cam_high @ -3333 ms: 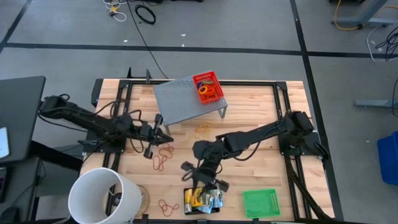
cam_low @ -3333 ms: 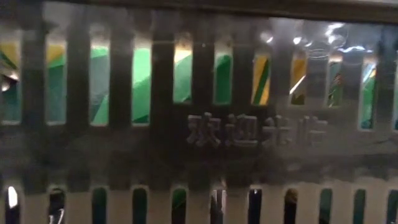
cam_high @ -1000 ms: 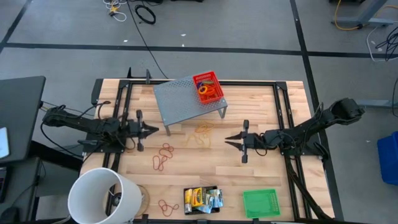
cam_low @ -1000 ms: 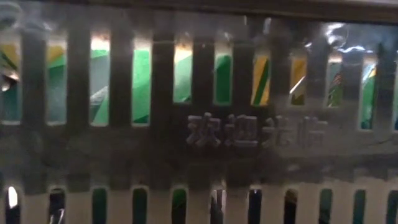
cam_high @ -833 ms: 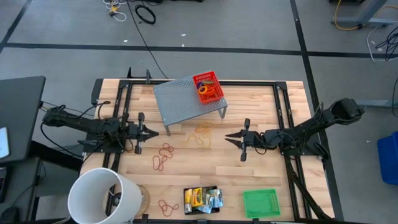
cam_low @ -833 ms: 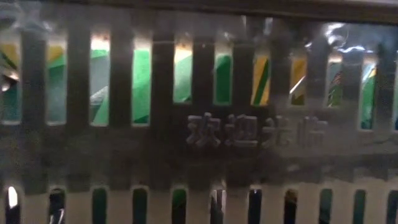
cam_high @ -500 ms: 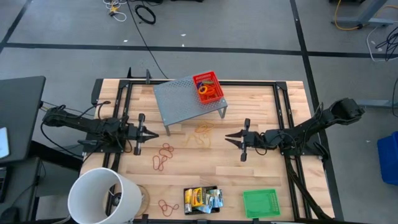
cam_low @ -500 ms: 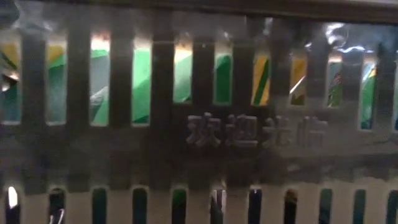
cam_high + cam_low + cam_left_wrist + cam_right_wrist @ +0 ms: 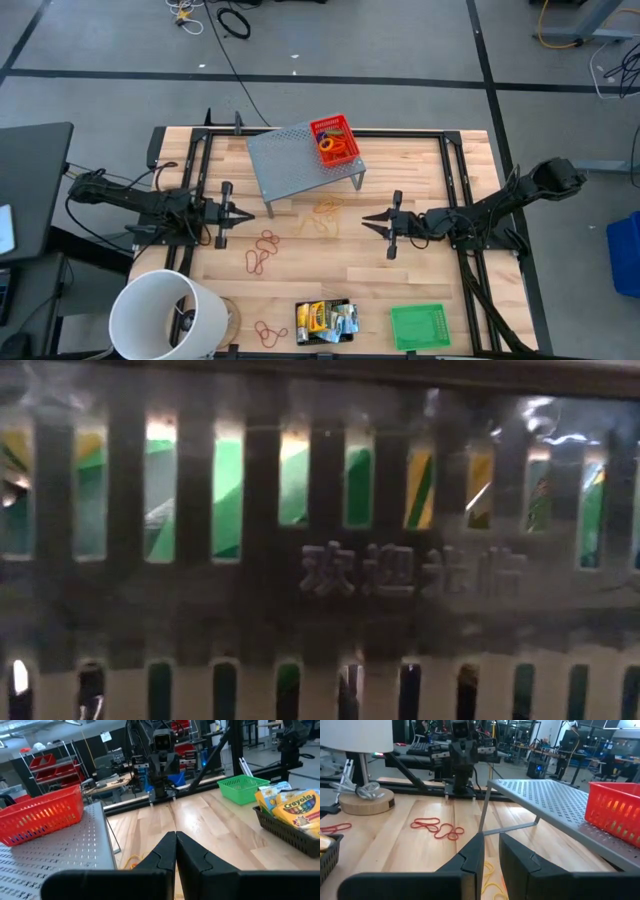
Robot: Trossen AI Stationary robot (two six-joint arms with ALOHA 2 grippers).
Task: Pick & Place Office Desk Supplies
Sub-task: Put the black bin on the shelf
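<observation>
Several rubber bands (image 9: 263, 250) lie loose on the tabletop (image 9: 420, 285), just ahead of the left end effector (image 9: 246, 211), which is clenched on nothing. They're light, floppy and flat, so I'd pinch a raised loop. More bands (image 9: 327, 208) sit between the arms, near the right end effector (image 9: 367, 223), slightly parted and empty.

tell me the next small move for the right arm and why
Probably ease the right gripper forward and down to the loose rubber bands on the table beside the grey riser. Its fingers stand slightly apart with nothing between them, the bands lie just ahead, and the left gripper waits shut.
</observation>
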